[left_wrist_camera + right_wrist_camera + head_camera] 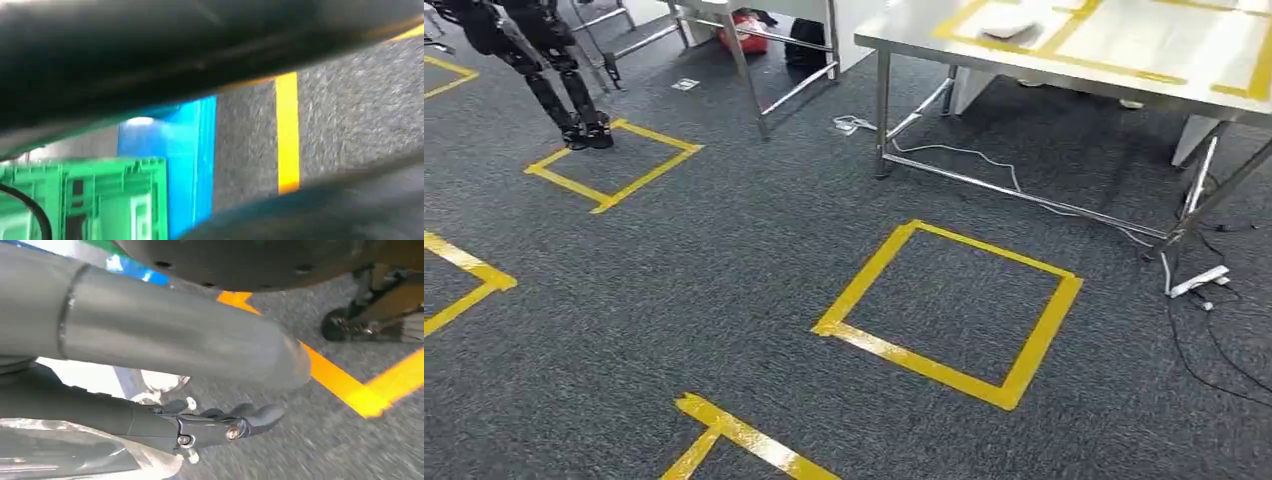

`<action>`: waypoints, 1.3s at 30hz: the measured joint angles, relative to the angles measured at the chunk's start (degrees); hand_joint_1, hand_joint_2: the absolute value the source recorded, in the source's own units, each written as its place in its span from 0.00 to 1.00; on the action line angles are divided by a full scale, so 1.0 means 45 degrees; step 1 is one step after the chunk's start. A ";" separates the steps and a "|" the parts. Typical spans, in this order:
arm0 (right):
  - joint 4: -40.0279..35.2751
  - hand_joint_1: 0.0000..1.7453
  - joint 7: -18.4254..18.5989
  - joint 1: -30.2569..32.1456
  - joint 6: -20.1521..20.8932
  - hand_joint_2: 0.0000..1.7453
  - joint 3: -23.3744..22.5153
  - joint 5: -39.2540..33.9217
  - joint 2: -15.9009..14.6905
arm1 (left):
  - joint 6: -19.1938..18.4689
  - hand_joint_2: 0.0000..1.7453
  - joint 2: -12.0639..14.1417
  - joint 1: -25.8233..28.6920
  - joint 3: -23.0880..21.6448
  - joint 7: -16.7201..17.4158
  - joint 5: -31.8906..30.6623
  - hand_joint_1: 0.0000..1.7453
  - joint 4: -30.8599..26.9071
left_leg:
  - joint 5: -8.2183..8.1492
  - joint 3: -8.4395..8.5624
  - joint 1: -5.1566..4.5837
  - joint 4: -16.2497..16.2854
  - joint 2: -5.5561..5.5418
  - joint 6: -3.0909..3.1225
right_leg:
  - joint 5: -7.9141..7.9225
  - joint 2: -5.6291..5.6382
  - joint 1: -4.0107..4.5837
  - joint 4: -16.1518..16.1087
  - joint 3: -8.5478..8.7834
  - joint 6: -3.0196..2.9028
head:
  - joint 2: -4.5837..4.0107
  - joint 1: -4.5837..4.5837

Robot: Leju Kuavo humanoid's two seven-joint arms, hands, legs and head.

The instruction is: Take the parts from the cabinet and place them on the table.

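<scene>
— What do we have at the right hand [200, 405]?
— Thumb above and dark fingers [225, 427] below, closed on the part [75, 455], which sits in clear wrap against the palm. We cannot tell the left hand's state.
— Which way does the part's long axis run?
— We cannot tell; the wrap is blurred.
— And the room around us?
— Open carpet [724, 260] ahead with a taped square [949, 310] on it. The table [1064, 40] stands beyond it to the right. Cables [1199, 285] lie by its near leg. Another robot's legs [574, 100] stand far left.
</scene>
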 joint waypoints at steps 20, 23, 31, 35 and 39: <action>-0.0005 0.00 -0.4988 0.0184 -0.0631 0.00 -0.0015 -0.0826 -0.0044 | 0.0802 0.00 -0.0685 -0.0113 0.0592 -0.6703 0.0651 0.00 0.0000 | 0.0699 0.0755 0.0054 -0.1295 -0.0078 0.0529 | -0.1624 -0.0307 0.0018 0.3796 -0.1846 0.0644 | 0.0000 0.0180; -0.0005 0.00 -0.5042 0.0239 -0.0651 0.00 -0.0015 -0.0826 -0.0049 | 0.0802 0.00 -0.0792 -0.0140 0.0636 -0.6732 0.0656 0.00 0.0000 | 0.0614 0.0820 0.0086 -0.1226 -0.0647 0.0415 | 0.0277 0.0471 -0.0071 0.0580 -0.0724 0.0584 | 0.0000 0.0204; -0.0015 0.00 -0.5683 0.0360 -0.1161 0.00 -0.0015 -0.0806 -0.0092 | 0.0510 0.00 -0.0894 -0.0159 0.0874 -0.6921 0.0908 0.00 0.0000 | -0.0310 -0.0098 0.0097 0.0419 0.0209 -0.0130 | 0.0138 -0.0065 -0.0047 0.0171 -0.0319 0.0106 | 0.0000 -0.0039; -0.0024 0.00 -0.5954 0.0576 -0.0733 0.00 -0.0015 -0.0719 -0.0427 | 0.0476 0.00 -0.0923 -0.0100 0.0898 -0.6916 0.0918 0.00 0.0000 | -0.0882 -0.1139 0.0195 0.2612 0.0465 -0.0224 | 0.0022 -0.0959 0.0012 0.0179 -0.0227 0.0071 | 0.0000 -0.0039; -0.0073 0.00 -0.5984 0.0500 -0.0607 0.00 -0.0019 -0.0831 -0.0529 | 0.0510 0.00 -0.0923 -0.0117 0.1113 -0.6999 0.1336 0.00 0.0000 | 0.0500 0.0805 0.0008 -0.1050 0.1784 -0.0005 | -0.0151 -0.1476 0.0080 0.0173 -0.0060 0.0247 | 0.0000 -0.0039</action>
